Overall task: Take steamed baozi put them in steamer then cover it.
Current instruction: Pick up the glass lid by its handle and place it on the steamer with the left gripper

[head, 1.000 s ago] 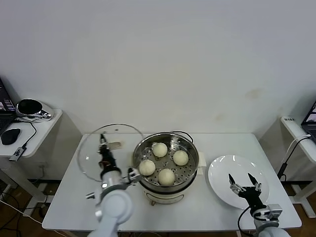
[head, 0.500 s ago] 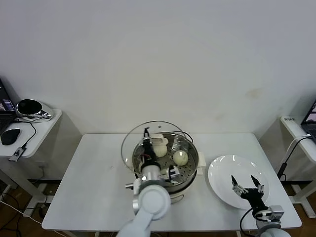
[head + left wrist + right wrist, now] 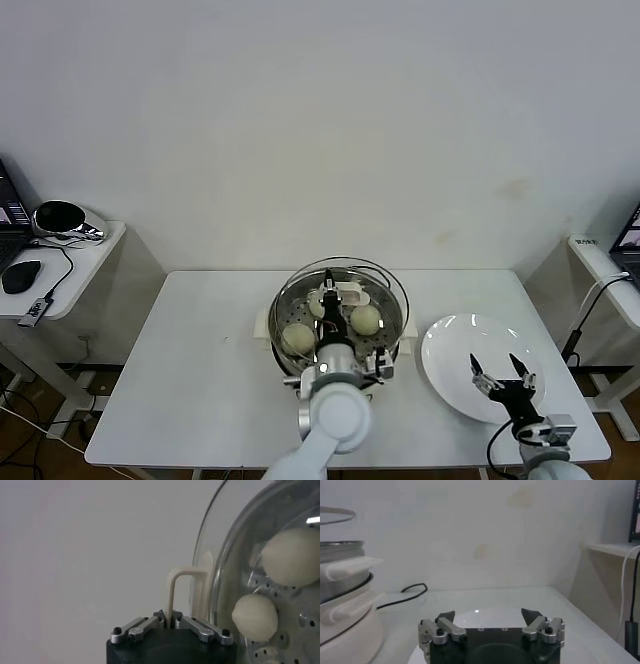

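Note:
The steamer (image 3: 279,326) stands mid-table with steamed baozi (image 3: 298,338) (image 3: 367,318) on its perforated tray. My left gripper (image 3: 329,287) is shut on the cream handle (image 3: 348,292) of the glass cover (image 3: 386,290), holding it just over the steamer, slightly off toward the back right. In the left wrist view the gripper (image 3: 169,620) pinches the thin handle (image 3: 179,582), and two baozi (image 3: 292,556) (image 3: 255,618) show through the cover (image 3: 235,555). My right gripper (image 3: 502,377) hovers open and empty above the white plate (image 3: 455,350).
The right wrist view has the open gripper (image 3: 490,618) over the plate (image 3: 485,614), with the steamer's side (image 3: 342,587) and its black cord (image 3: 407,592) farther off. Side tables (image 3: 70,255) with gear flank the white table (image 3: 190,340).
My left gripper has carried the cover from the table's left side rightward to above the steamer. The right gripper has stayed over the plate.

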Robot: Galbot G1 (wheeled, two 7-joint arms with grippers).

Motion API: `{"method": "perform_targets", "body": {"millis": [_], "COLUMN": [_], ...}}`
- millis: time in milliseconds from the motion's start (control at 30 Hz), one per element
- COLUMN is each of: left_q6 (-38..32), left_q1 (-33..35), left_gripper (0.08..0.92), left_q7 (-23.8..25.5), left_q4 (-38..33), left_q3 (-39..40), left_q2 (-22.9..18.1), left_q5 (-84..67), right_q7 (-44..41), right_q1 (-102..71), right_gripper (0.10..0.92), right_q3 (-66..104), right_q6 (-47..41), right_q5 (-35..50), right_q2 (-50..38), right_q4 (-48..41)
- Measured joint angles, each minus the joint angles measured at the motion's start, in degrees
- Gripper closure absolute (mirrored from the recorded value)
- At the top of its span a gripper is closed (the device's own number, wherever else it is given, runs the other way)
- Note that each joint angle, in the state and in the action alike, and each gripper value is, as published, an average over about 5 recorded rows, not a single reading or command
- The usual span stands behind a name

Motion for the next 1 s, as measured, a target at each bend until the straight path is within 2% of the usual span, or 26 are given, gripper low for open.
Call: {"method": "perform_targets", "body": {"millis": [1000], "left_q6": [0.00], "left_q1": [0.57], "left_gripper": [0.852], "left_q7": [1.21], "left_q4": [2.75], "left_q3": [-1.03], "left_q2": [-0.48], "left_q5": [2.79], "right_q7": [-0.30], "right_q1": [0.01], "right_gripper": [0.203], "right_q3": [-0.28], "right_q6": [0.26], "right_q5": [-0.80], "right_q2": [0.85], "right_q4": [-0.22]}}
